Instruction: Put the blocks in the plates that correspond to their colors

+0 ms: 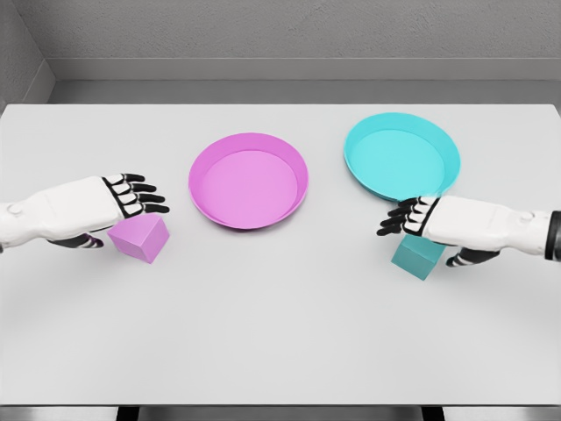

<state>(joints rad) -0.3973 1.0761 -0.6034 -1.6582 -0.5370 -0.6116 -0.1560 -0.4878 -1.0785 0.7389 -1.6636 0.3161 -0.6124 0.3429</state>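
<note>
Matt white table [280, 333], smooth matt plates [248, 145]

Both arms wore smooth white shells, and the left hand [131, 197] and right hand [405, 219] each had a white back, black fingers banded with white segments, and a dark ring near the right wrist

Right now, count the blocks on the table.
2. The pink block sits under the left hand; the teal block sits partly hidden beneath the right hand.

We lose the top of the small teal cube [419, 256] behind the right robot hand [419, 217]; both forearms are cut off at the picture's edges.
</note>
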